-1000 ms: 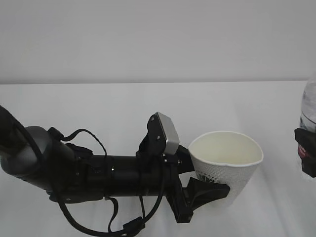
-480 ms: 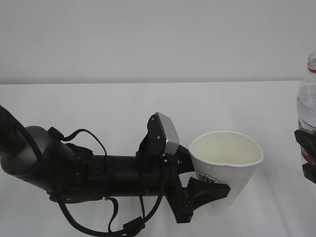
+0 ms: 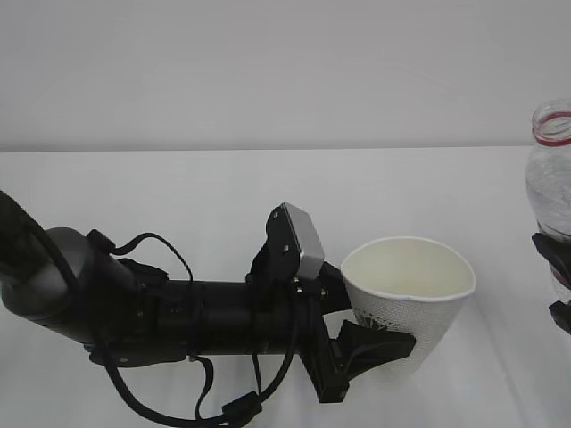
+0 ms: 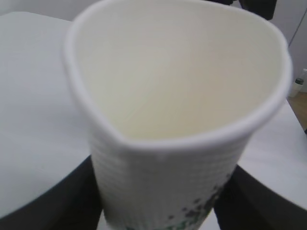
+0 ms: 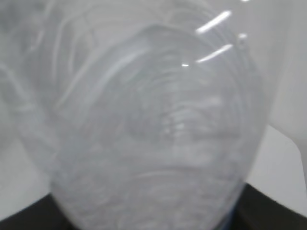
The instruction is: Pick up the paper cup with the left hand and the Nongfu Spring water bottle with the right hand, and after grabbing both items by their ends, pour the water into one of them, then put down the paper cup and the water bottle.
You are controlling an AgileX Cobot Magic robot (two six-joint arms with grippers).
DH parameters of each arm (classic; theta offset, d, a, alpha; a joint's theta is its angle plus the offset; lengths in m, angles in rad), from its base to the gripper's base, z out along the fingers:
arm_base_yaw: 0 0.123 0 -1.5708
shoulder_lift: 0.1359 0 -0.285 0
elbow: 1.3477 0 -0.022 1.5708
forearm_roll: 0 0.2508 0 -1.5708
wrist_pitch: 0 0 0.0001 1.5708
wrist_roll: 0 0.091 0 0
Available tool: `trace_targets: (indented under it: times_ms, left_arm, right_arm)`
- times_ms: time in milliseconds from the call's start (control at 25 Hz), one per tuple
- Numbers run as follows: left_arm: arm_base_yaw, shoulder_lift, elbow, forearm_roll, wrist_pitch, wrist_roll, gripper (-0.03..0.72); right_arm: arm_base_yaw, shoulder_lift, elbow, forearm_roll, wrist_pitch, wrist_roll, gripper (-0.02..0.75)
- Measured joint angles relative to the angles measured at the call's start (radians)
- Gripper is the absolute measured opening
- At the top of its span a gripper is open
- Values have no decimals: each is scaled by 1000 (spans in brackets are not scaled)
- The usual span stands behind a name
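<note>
A: White paper cup (image 3: 409, 294) clamped low on its wall by the left hand (image 3: 357, 343), mouth up, rim squeezed out of round.

B: And the Nongfu Spring water bottle (image 3: 551, 192)?

A: Tilted slightly left, well to the right of the cup, gripped by the right hand (image 3: 560, 281). It leans further left than a second ago; the cup is unmoved. The neck must tip leftward over the cup.
</note>
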Motion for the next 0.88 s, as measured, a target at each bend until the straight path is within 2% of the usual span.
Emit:
trace_targets:
  times_ms: [880]
  left_arm:
    - [0,0,0,2,0,-10,480]
  right_arm:
    - [0,0,0,2,-16,-8,396]
